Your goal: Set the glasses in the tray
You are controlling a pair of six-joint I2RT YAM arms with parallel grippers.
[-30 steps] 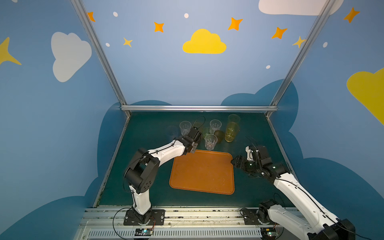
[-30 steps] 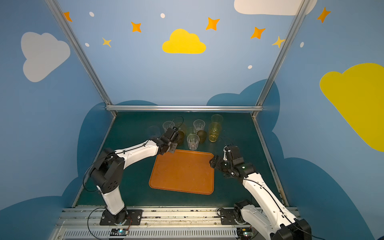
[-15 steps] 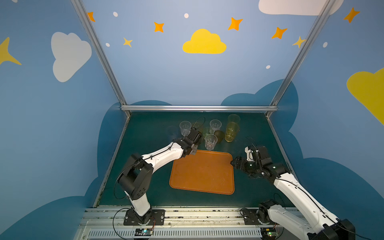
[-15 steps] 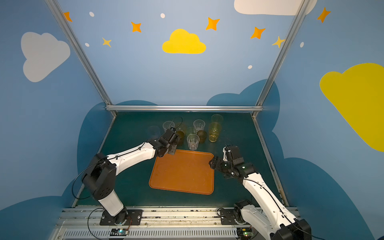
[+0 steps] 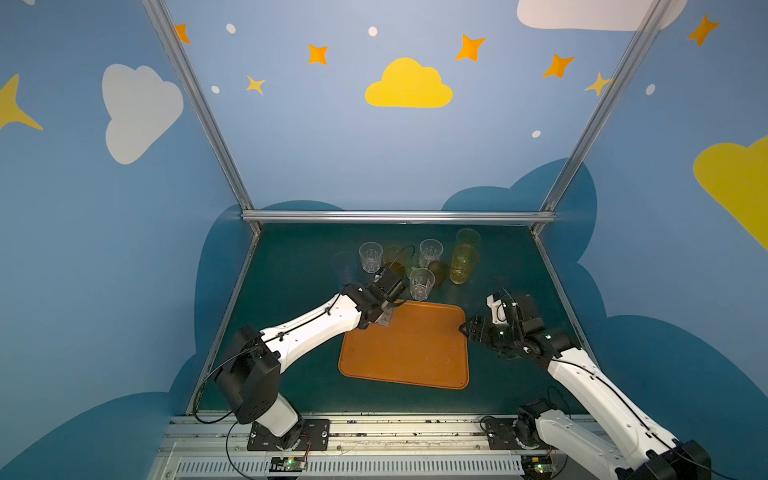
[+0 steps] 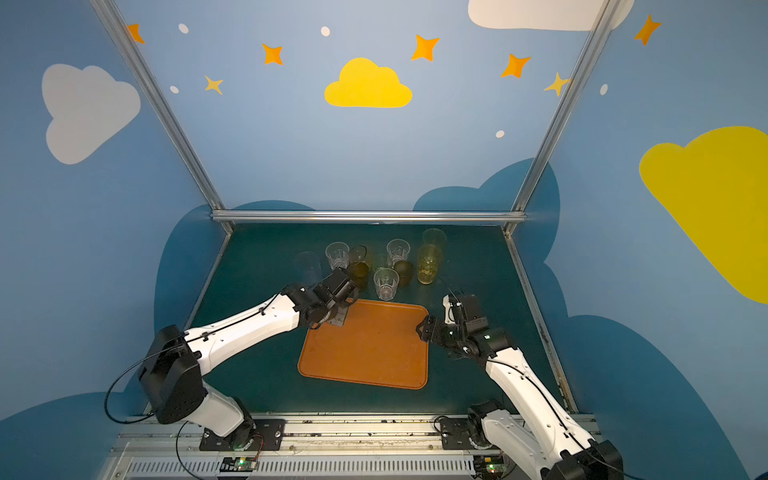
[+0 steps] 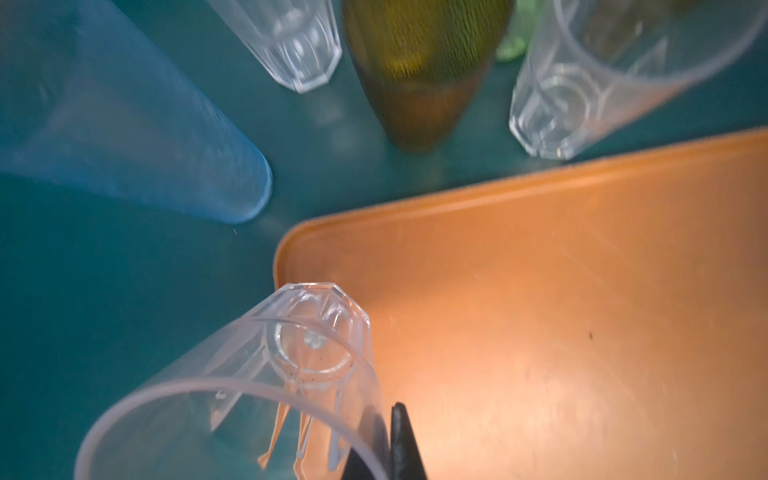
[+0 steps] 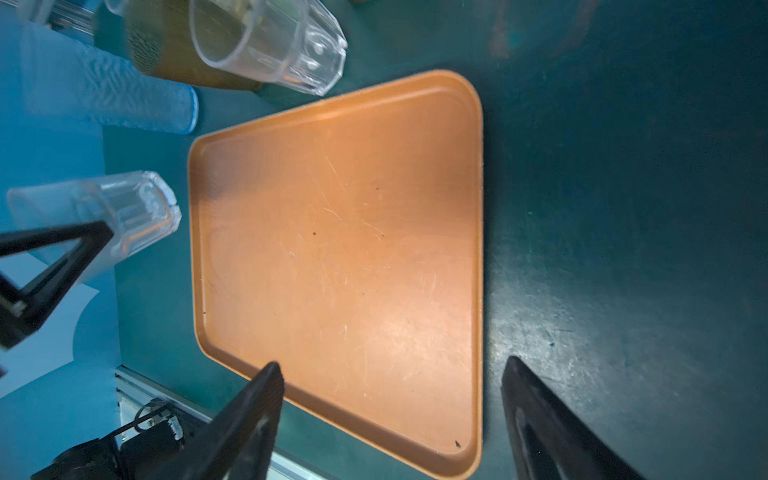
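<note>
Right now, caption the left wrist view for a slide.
The left fingers pinch the rim of a short clear faceted tumbler by a corner of the flat orange plastic tray.

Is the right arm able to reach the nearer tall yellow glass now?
Probably yes: the right arm's fingers stand open and empty, and only the tray's back right corner and bare mat lie between them and the nearer tall yellow glass at the cluster's right edge.
</note>
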